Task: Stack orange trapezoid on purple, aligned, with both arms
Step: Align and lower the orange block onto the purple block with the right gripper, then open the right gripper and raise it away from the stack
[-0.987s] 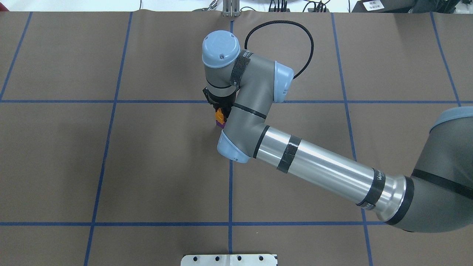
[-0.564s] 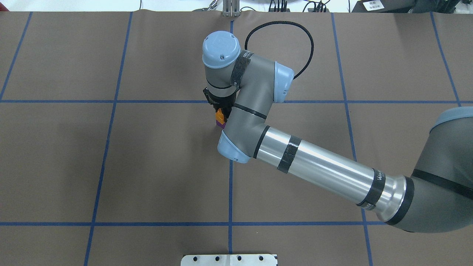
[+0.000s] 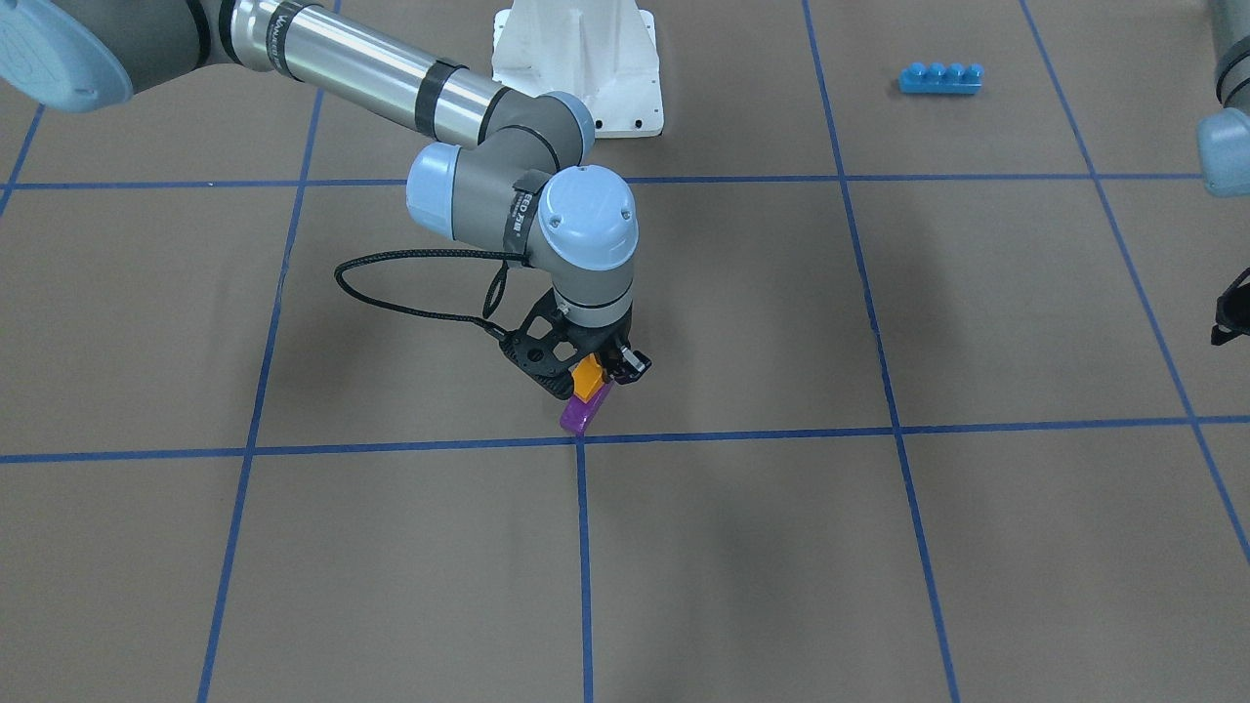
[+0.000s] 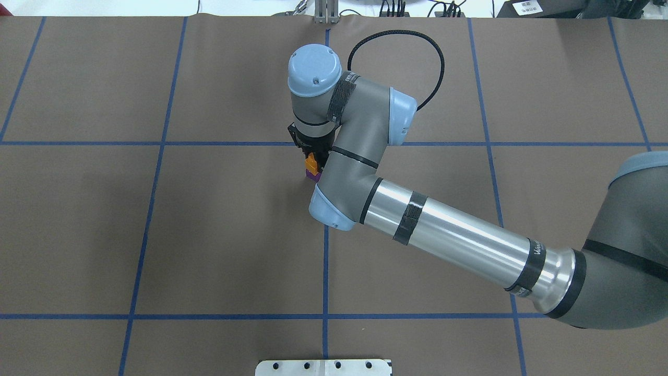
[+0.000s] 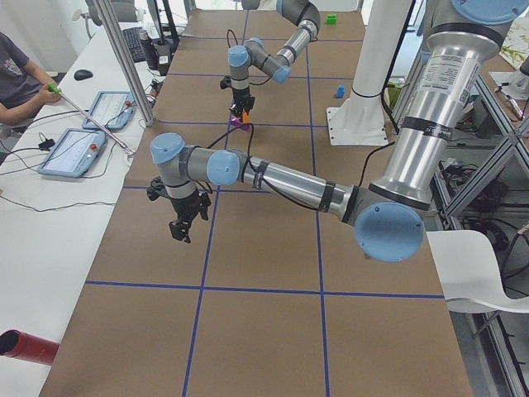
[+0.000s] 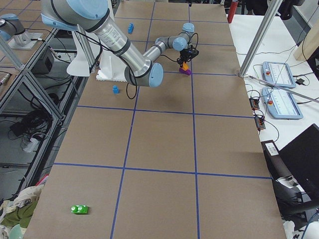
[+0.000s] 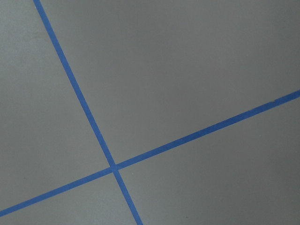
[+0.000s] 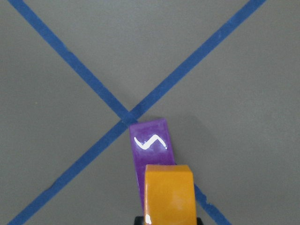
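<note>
My right gripper (image 3: 592,374) is shut on the orange trapezoid (image 3: 587,377) and holds it over the rear part of the purple brick (image 3: 583,413). The purple brick lies on the brown table at a crossing of blue tape lines. In the right wrist view the orange trapezoid (image 8: 168,193) covers the near end of the purple brick (image 8: 151,142); I cannot tell whether they touch. In the overhead view only slivers of orange (image 4: 311,162) and purple (image 4: 312,176) show beside the right wrist. My left gripper (image 5: 186,225) hangs above bare table far off; its jaws are open.
A long blue four-stud brick (image 3: 939,78) lies near the white robot base (image 3: 586,68). A small blue brick (image 6: 115,89) and a green toy (image 6: 79,209) lie far from the stack. An operator's table with tablets (image 5: 78,149) borders the far edge.
The right wrist with the orange trapezoid has barely moved. The purple brick has not moved.
</note>
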### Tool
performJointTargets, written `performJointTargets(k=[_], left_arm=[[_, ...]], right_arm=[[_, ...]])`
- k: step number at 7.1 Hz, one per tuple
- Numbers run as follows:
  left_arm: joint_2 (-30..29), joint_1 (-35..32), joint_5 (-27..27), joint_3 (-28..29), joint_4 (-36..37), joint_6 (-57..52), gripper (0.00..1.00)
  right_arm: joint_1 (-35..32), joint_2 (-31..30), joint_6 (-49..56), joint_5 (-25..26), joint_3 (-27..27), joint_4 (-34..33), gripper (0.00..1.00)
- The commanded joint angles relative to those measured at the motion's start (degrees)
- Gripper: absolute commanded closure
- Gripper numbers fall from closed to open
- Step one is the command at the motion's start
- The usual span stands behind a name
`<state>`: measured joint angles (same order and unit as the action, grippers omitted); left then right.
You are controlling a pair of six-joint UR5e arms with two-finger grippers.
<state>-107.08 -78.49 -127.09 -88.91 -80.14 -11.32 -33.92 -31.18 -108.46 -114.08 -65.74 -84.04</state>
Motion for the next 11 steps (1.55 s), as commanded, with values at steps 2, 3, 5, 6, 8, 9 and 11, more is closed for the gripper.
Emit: performJointTargets(k=[2,3,5,6,8,9,11], left_arm=[[-0.1,0.0,0.0,0.0,0.0,0.1,0.00],[-0.1,0.0,0.0,0.0,0.0,0.1,0.00],[-0.2,0.0,0.0,0.0,0.1,0.1,0.00],[-0.3,0.0,0.0,0.0,0.1,0.2,0.00],[-0.6,0.0,0.0,-0.1,0.1,0.1,0.00],[-0.6,-0.1,0.0,-0.3,0.0,-0.4,0.00],[0.0,-1.0,0.0,-0.7,-1.0,-0.5,0.00]], right_arm=[[-0.1,-0.3,-0.1,0.0,-0.3,0.1,1.00],[-0.1,-0.4,-0.2,0.0,-0.4,0.0,0.25],[-0.1,-1.5,-0.3,0.0,-2.3,0.1,0.00],[-0.4,-1.7,-0.2,-0.1,-3.2,0.0,0.00],[-2.5,-3.3,-0.1,-0.9,-9.3,-0.9,0.00],[-4.5,-8.2,1.0,-1.1,-20.6,-6.0,0.00],[-8.5,-18.6,20.4,-1.2,-43.0,-24.2,0.00]])
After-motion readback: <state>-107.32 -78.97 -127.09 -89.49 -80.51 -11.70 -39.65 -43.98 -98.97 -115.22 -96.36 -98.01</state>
